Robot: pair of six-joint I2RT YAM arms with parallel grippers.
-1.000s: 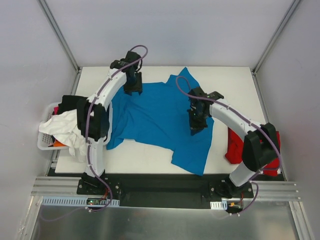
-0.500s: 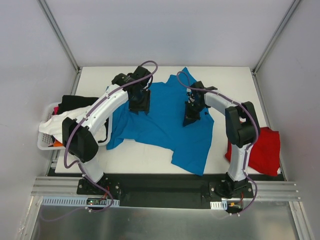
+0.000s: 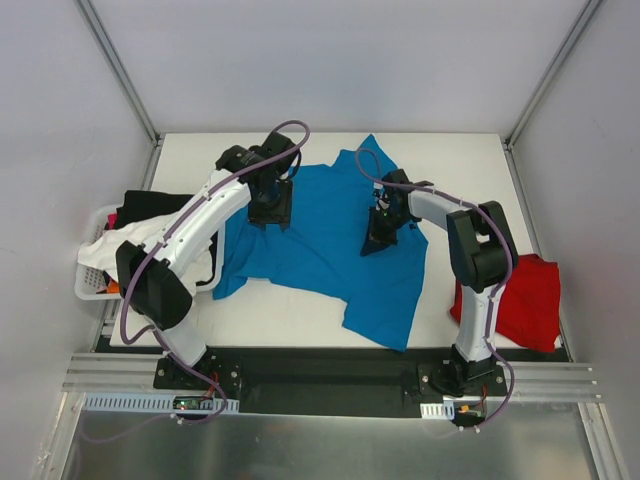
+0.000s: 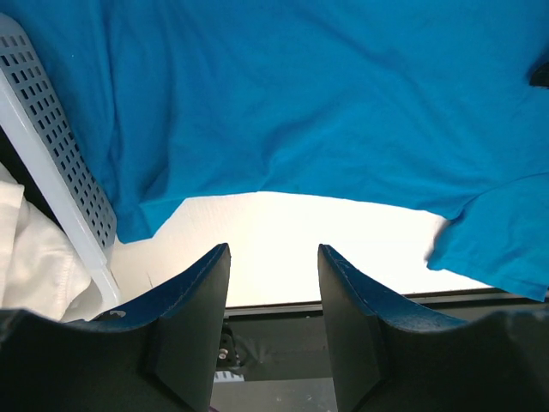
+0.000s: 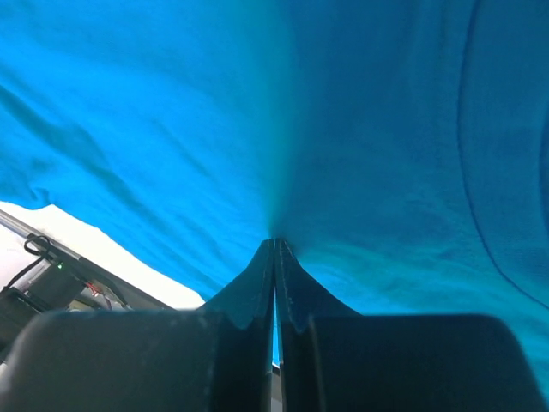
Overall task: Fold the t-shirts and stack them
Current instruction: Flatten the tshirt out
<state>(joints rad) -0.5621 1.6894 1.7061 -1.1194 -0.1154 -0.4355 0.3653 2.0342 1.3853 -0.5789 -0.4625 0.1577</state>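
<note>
- Cotton, soft and creased: turquoise t-shirt (image 3: 310,245) spread unfolded at table centre; red t-shirt (image 3: 520,300) crumpled at right edge.
- Matte white table (image 3: 460,165), grey walls; perforated white basket (image 3: 92,285) at left w/ cloths.
- Grippers: left gripper (image 4: 273,253) part-open, empty, above shirt; right gripper (image 5: 274,243) closed, empty, tips at turquoise fabric.

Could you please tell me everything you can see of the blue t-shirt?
The blue t-shirt is soft turquoise cotton-like cloth, spread unfolded and rumpled across the table, one corner pointing to the far edge. The right claw is shut and empty, its tips at the shirt's surface; the left claw hangs open above it.
</note>
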